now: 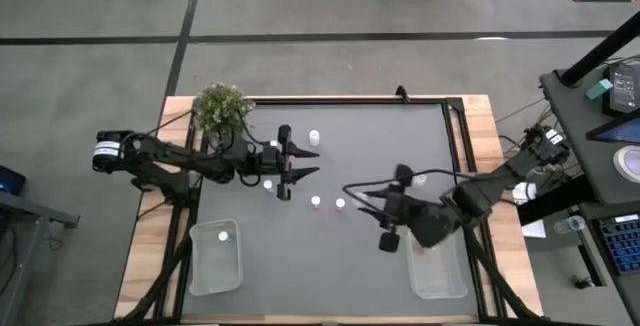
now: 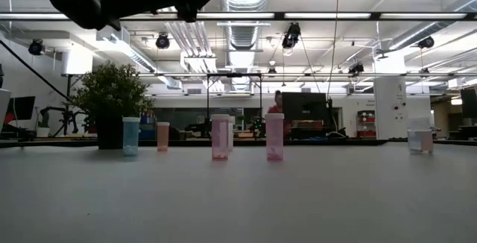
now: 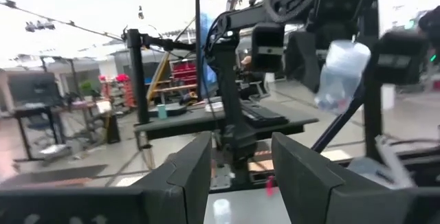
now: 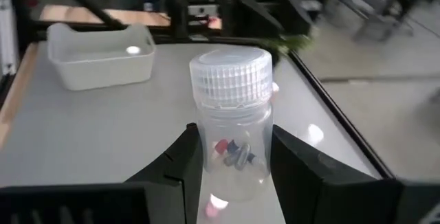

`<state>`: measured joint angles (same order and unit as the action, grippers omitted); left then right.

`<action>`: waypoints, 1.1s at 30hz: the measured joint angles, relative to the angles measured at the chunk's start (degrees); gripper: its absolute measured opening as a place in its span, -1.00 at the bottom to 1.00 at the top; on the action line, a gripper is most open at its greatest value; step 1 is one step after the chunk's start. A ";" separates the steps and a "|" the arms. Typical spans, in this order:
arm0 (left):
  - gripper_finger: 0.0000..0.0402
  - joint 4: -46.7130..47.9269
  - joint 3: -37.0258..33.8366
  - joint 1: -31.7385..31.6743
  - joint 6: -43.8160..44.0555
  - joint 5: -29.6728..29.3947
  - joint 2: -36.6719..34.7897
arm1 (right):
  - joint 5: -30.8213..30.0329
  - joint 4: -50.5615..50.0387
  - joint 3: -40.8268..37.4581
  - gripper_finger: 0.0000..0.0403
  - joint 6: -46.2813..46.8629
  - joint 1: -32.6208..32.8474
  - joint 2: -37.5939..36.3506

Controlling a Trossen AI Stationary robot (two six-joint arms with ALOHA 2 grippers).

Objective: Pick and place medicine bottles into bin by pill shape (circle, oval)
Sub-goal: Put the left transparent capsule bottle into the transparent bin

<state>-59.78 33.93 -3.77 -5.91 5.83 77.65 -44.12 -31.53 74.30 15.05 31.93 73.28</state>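
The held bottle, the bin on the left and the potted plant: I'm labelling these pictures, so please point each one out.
held bottle point(image 4: 232, 114): right wrist view, on its clear body below the white cap.
left bin point(image 1: 203, 266): high view, on its bare floor.
potted plant point(image 1: 222, 106): high view, on its leaves.

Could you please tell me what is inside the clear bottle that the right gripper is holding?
Inside the clear bottle, held by the right gripper, lie a few red and dark pills. The fingers cover its sides, so any others are hidden.

Left gripper point(image 1: 296, 162) is hovering at the table's left-centre, fingers parted and empty. Right gripper point(image 4: 230, 157) is hanging right of centre, fingers clamping a bottle point(image 4: 232, 121).
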 joint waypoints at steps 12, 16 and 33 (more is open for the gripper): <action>-0.30 0.35 -0.48 3.28 1.12 4.76 -0.02 | 19.91 39.82 -20.91 -0.37 -16.06 -12.30 -3.59; -0.14 1.32 -0.52 4.59 1.09 4.78 0.16 | 20.17 58.79 -28.29 -0.37 -11.57 -15.28 -4.28; 0.25 -1.76 6.72 4.70 10.06 1.17 10.65 | 20.11 77.31 -33.63 -0.37 -7.56 -18.11 -1.16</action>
<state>-61.53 40.65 0.93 4.15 7.01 88.29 -24.01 45.78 40.66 7.48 13.83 72.13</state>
